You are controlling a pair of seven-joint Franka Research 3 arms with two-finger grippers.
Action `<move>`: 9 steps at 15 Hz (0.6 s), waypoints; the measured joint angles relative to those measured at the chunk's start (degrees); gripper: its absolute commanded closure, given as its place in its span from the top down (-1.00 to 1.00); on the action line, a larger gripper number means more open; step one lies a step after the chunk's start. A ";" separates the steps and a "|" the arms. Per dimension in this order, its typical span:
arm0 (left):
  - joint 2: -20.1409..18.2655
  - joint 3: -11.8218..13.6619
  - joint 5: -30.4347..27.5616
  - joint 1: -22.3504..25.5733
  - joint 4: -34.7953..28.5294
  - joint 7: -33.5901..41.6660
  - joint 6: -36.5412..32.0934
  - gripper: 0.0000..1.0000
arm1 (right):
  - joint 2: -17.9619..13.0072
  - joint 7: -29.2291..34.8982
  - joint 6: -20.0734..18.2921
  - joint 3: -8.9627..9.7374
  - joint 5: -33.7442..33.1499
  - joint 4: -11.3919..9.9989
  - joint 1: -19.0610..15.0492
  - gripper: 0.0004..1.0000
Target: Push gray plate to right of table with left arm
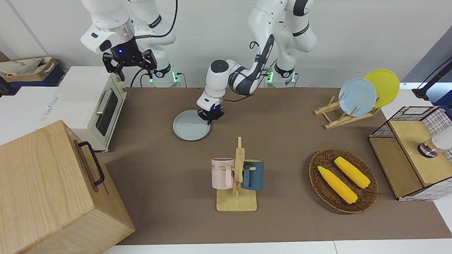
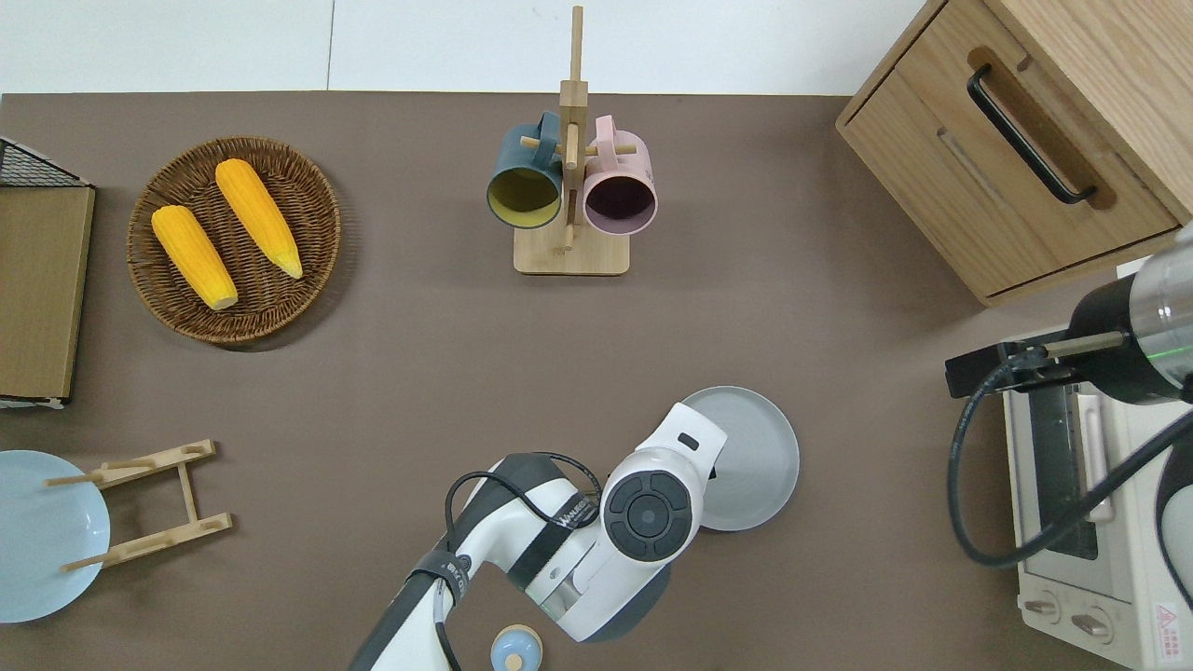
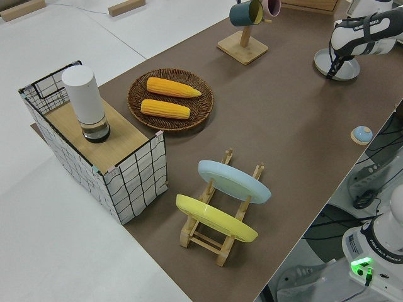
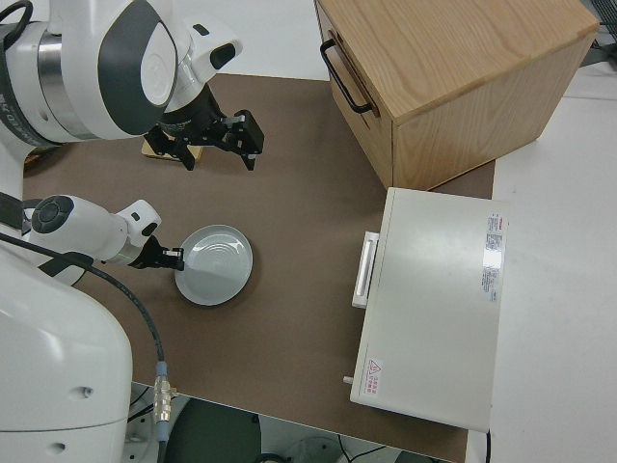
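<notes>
The gray plate [image 1: 190, 126] lies flat on the brown table [image 1: 282, 222], near the robots' edge and toward the right arm's end of the middle. It also shows in the overhead view [image 2: 757, 457], the left side view [image 3: 345, 66] and the right side view [image 4: 214, 265]. My left gripper [image 1: 210, 119] is shut and low at the table, its tip against the plate's rim on the side toward the left arm's end. In the overhead view the wrist hides it. My right gripper [image 1: 129, 63], with the blue light, is open and parked.
A toaster oven [image 1: 91, 102] and a wooden drawer cabinet [image 1: 53, 190] stand at the right arm's end. A mug rack [image 1: 236, 176] stands farther from the robots than the plate. A corn basket [image 1: 343, 180], a plate rack [image 1: 356, 97] and a wire crate [image 1: 413, 151] are at the left arm's end.
</notes>
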 measured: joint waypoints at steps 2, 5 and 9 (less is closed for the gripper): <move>0.67 0.00 0.12 -0.07 0.43 0.00 -0.13 0.64 | 0.00 0.00 0.00 0.00 0.00 0.00 0.00 0.97; 1.50 0.37 0.28 -0.10 1.02 2.33 -1.70 0.86 | 0.00 0.00 0.00 0.00 0.00 0.00 0.00 0.97; -0.21 1.06 0.28 2.43 1.81 5.42 -6.95 0.97 | 0.00 0.00 0.00 0.00 0.00 0.00 0.00 0.97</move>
